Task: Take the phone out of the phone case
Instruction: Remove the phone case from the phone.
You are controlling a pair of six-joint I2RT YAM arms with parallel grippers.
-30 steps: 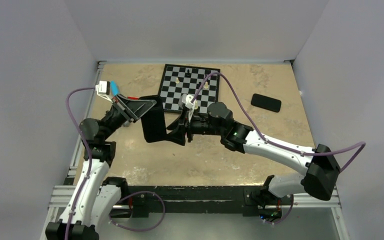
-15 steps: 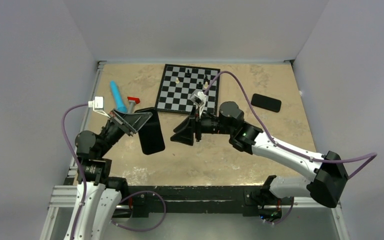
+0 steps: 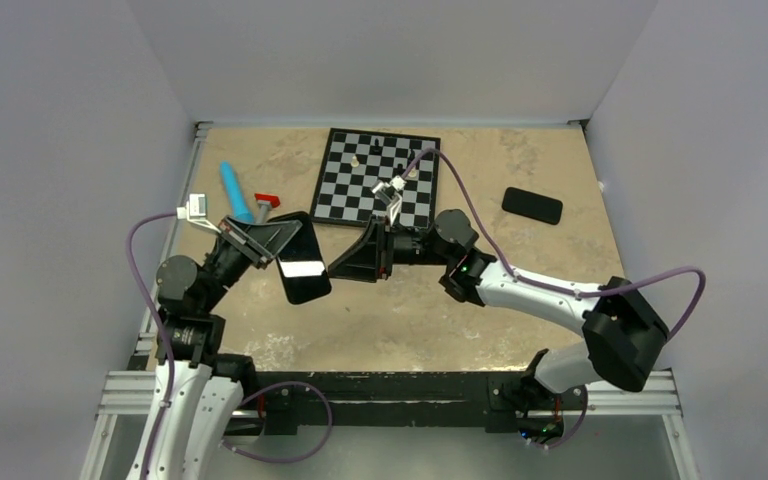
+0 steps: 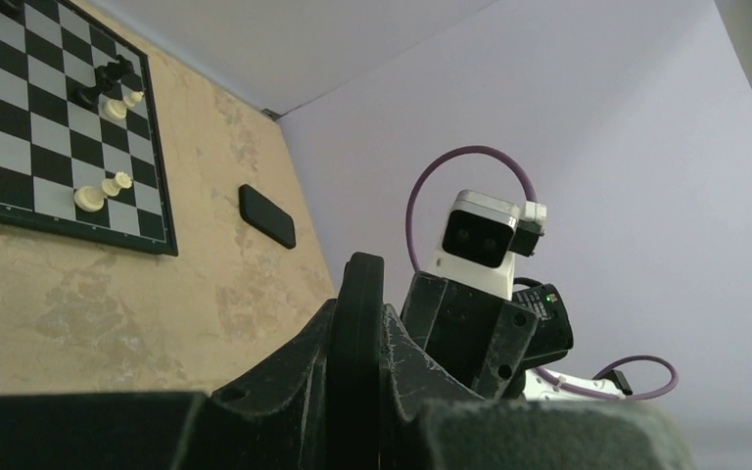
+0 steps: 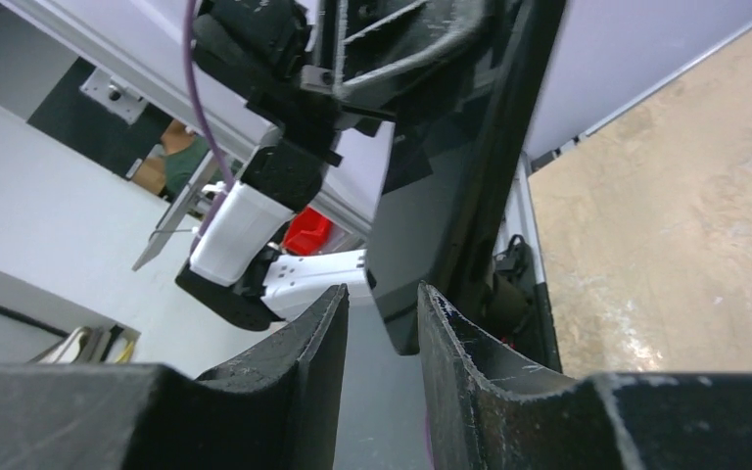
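My left gripper [image 3: 290, 238] is shut on a black phone [image 3: 302, 264] and holds it above the table at centre left, its glossy face up and catching glare. I cannot tell whether the case is on it. In the left wrist view the phone [image 4: 356, 323] stands edge-on, pinched between my fingers. My right gripper [image 3: 338, 268] is just right of the phone, its jaws a little apart. In the right wrist view [image 5: 382, 294] the phone's lower corner [image 5: 450, 196] sits just ahead of the gap, with neither finger pressing on it.
A second black flat slab [image 3: 532, 205] lies on the table at the far right; it also shows in the left wrist view [image 4: 266, 216]. A chessboard [image 3: 345, 190] with a few pieces lies at the back centre. A blue tube [image 3: 234, 192] and a red piece [image 3: 266, 200] lie at the back left.
One second ago my right gripper was at the phone. It drew back while my left arm pulled the phone left and down. Now the right gripper has come back up to the phone's edge.
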